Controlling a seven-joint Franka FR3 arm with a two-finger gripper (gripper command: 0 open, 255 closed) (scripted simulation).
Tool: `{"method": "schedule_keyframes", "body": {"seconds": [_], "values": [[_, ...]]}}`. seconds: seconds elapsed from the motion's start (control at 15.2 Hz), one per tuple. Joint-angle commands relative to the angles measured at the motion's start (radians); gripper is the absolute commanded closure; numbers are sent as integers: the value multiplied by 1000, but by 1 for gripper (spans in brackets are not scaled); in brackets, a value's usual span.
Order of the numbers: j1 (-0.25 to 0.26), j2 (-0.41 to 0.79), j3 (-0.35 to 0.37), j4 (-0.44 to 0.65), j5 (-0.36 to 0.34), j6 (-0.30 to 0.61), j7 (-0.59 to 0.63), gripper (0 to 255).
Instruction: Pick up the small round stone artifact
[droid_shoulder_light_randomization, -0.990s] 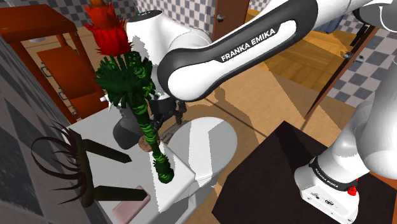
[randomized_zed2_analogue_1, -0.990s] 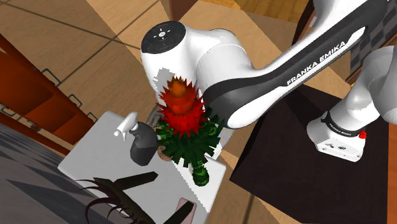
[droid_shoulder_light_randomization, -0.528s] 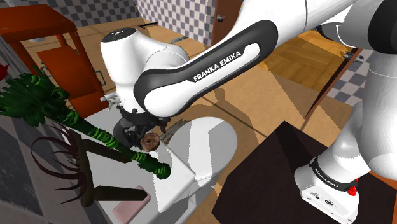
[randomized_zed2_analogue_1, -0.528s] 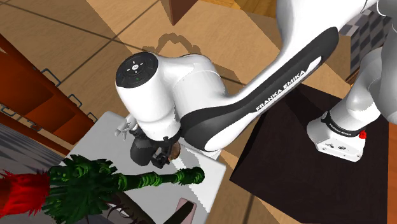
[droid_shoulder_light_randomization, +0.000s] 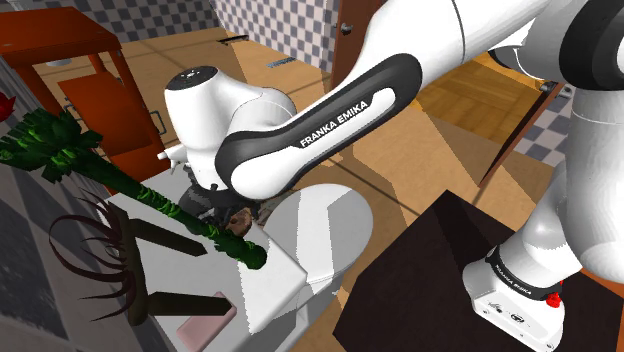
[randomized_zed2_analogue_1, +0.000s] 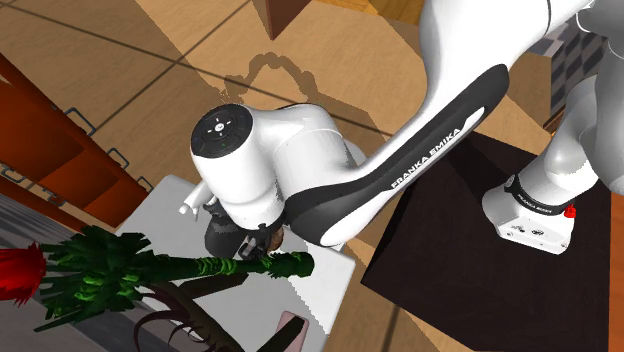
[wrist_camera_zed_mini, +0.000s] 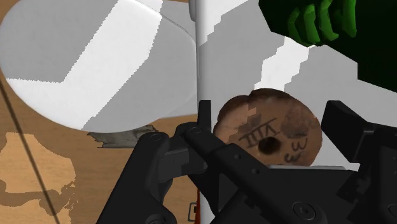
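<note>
The small round stone artifact (wrist_camera_zed_mini: 286, 118) is a brown disc with a hole in its middle and dark scratched marks. It lies on a white top (wrist_camera_zed_mini: 331, 76), and my black gripper (wrist_camera_zed_mini: 266, 124) is open around it, one finger out to each side. In the shoulder view the disc (droid_shoulder_light_randomization: 239, 218) peeks out under the white wrist, with the gripper (droid_shoulder_light_randomization: 230, 212) low over the white top (droid_shoulder_light_randomization: 275, 285). From the second exterior view the disc (randomized_zed2_analogue_1: 268, 240) shows just below the wrist.
A long green-stemmed plant (droid_shoulder_light_randomization: 150, 200) with a red flower (randomized_zed2_analogue_1: 15, 270) lies tipped over across the white top, beside the gripper. A dark spray bottle, a dark spiky plant (droid_shoulder_light_randomization: 90, 250) and a pink block (droid_shoulder_light_randomization: 205, 325) share the top. A white round lid (droid_shoulder_light_randomization: 325, 225) lies alongside.
The green plant fell from upright toward the shoulder view's left. The wrist came down over the disc, and the fingers are still open around it.
</note>
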Motion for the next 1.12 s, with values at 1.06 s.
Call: {"method": "schedule_keyframes", "body": {"seconds": [1.06], "values": [[-9,-55,16,44,29,-96,-18,255]]}}
